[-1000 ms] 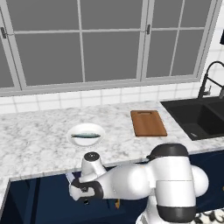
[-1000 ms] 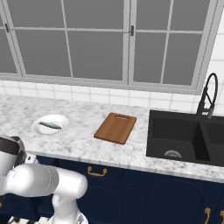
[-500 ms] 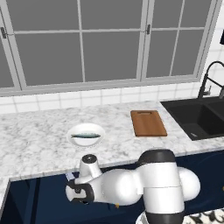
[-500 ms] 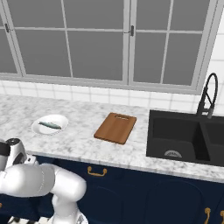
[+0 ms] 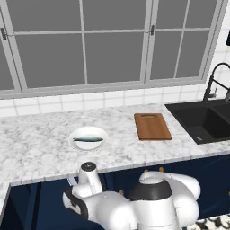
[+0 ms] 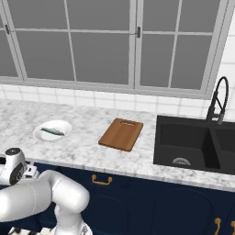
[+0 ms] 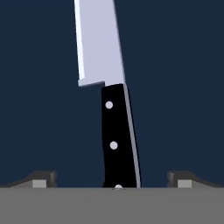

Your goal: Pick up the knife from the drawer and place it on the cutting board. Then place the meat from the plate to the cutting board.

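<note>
Knife (image 7: 114, 109) lies on the dark navy floor of the drawer (image 7: 183, 87), and your end effector (image 7: 112, 178) is spread wide, one fingertip (image 7: 40, 179) on each side of the black handle without touching it. Up on the counter (image 5: 40, 148), the fish (image 5: 88, 139) rests on the white plate (image 5: 76, 144), well apart from the bare cutting board (image 5: 152, 126) beside the sink (image 5: 204, 120).

We saw flat, even rendered light in both base views, with no clear source, faint shadows and no glare on the tabletop (image 5: 40, 148). The hand view was dim and dark blue; the knife (image 7: 111, 109) showed sharp-edged.
</note>
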Robot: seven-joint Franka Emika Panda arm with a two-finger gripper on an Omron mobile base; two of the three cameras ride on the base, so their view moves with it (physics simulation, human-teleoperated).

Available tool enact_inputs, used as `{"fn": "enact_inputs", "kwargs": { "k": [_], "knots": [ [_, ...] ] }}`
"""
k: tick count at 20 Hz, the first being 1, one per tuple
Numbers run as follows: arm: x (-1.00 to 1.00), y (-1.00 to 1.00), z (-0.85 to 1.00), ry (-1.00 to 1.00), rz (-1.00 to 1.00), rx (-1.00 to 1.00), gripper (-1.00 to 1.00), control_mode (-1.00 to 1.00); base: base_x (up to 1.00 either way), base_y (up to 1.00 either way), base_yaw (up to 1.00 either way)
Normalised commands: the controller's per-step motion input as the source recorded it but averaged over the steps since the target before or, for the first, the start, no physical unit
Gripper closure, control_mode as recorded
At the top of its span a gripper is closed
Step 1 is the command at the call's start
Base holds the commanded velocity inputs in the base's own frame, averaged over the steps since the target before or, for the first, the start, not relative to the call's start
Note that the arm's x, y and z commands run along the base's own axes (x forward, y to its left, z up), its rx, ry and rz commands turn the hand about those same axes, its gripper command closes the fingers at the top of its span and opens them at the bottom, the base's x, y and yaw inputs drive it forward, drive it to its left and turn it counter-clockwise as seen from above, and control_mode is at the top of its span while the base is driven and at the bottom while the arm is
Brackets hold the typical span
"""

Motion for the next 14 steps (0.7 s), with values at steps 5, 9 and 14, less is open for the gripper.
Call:
{"fn": "enact_inputs", "kwargs": {
  "k": [5,9,14],
  "knots": [
    [0.00,0.00,-0.26,0.00,0.03,0.00,-1.00,-1.00,0.00,0.00,0.00],
    [0.00,0.00,-0.24,0.00,0.04,0.00,-1.00,-1.00,0.00,0.00,0.00],
    [0.00,0.42,-0.45,0.00,0.04,0.00,1.00,-1.00,0.00,0.00,0.00]
  ]
}}
